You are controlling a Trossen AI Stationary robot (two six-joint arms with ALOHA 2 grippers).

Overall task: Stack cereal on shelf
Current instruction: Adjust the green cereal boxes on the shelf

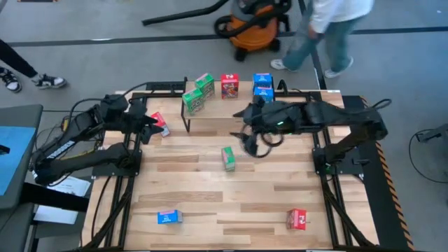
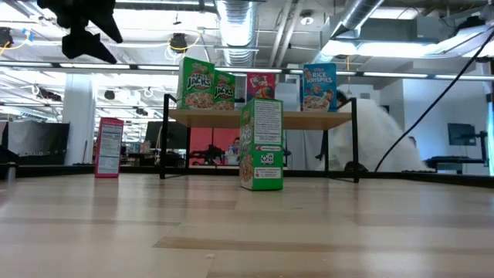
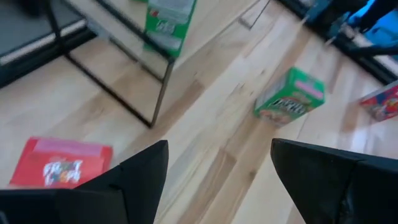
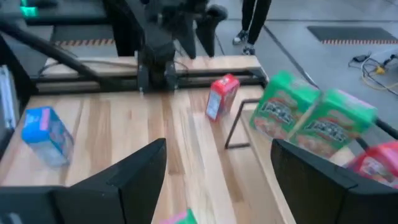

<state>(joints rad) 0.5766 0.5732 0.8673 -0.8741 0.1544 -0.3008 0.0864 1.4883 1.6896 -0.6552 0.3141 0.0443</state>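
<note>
Right gripper: (image 1: 253,143) jaws parted, empty, hovering above worktop centre, beside the loose green box (image 1: 228,158).
Left gripper: (image 1: 148,126) parted, empty, at ten o'clock near a red box (image 1: 160,123).
Near edge: blue box (image 1: 169,218) at seven o'clock, red box (image 1: 297,219) at five.
Shelf: (image 1: 224,105) at twelve o'clock, carries five boxes.
Left: four boxes unshelved.

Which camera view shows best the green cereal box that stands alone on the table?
The low view: the green cereal box stands upright, central, unobstructed. The high view shows only its top; the left wrist view shows it tilted; the right wrist view barely catches it.
</note>
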